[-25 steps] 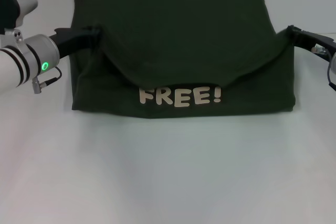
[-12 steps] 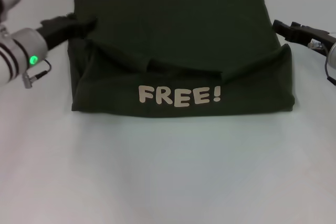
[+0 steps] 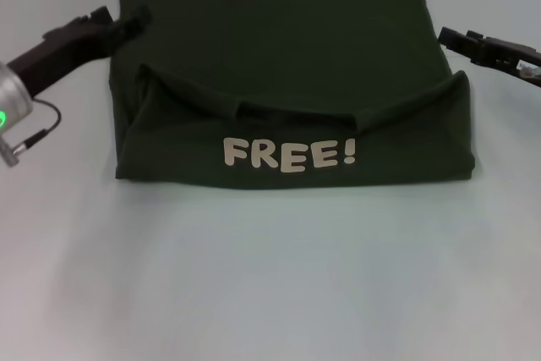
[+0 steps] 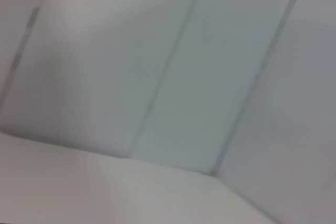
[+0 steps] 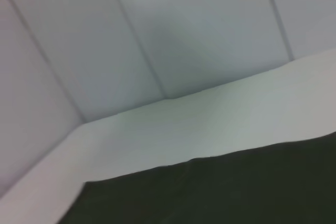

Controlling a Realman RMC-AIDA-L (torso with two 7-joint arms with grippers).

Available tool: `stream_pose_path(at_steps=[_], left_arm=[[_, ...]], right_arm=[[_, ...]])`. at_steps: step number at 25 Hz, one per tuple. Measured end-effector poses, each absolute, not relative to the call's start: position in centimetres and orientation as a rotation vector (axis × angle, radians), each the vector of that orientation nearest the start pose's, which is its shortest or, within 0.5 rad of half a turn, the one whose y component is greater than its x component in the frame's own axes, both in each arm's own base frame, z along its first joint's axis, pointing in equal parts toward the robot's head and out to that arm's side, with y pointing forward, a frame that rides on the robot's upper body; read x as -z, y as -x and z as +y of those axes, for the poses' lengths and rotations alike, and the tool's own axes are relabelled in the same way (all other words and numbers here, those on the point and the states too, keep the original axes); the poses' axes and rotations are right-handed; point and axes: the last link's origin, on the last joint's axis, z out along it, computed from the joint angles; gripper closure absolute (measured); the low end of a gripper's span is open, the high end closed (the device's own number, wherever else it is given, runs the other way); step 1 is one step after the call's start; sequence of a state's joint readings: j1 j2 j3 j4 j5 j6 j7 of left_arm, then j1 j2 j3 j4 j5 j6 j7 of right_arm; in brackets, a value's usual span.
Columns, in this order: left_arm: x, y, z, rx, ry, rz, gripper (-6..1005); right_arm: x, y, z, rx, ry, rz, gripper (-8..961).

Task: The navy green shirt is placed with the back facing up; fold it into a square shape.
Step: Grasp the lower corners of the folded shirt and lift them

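Observation:
The navy green shirt point(image 3: 287, 65) lies on the white table as a wide rectangle. Its near part is folded over the top and shows the cream letters "FREE!" point(image 3: 289, 155). My left gripper point(image 3: 122, 21) hovers at the shirt's far left corner, open and holding nothing. At the shirt's right edge my right gripper point(image 3: 456, 40) is also open and clear of the cloth. The right wrist view shows a dark strip of the shirt point(image 5: 236, 192) below white table. Only pale surfaces show in the left wrist view.
The white table point(image 3: 270, 276) stretches bare in front of the shirt and along both sides. Pale wall panels point(image 4: 210, 66) stand behind the table.
Both grippers let go of the folded-over edge and drew back up. The flap has settled with its edge still raised, and the lettering now shows in full.

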State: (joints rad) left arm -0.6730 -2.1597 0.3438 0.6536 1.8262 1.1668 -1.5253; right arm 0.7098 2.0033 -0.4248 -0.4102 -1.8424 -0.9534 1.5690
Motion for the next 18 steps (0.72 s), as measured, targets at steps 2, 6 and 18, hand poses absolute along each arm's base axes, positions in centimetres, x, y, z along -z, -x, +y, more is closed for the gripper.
stream_pose_path(at_steps=[2,6,18], left_arm=[[-4.0,25.2,40.1,1.026,2.048,-0.912,178],[-3.8,26.1,37.5,1.059,2.117,-0.912,165],[-2.9,30.3,33.3,0.921,2.154,-0.983,169]], right_arm=[[-4.9,-29.1,42.5,-0.807,1.977,1.120,368],[-5.5,-29.6,40.5,-0.832,2.054,1.197,368],[-4.5,-30.8,37.0,-0.792,2.191,1.258,369]])
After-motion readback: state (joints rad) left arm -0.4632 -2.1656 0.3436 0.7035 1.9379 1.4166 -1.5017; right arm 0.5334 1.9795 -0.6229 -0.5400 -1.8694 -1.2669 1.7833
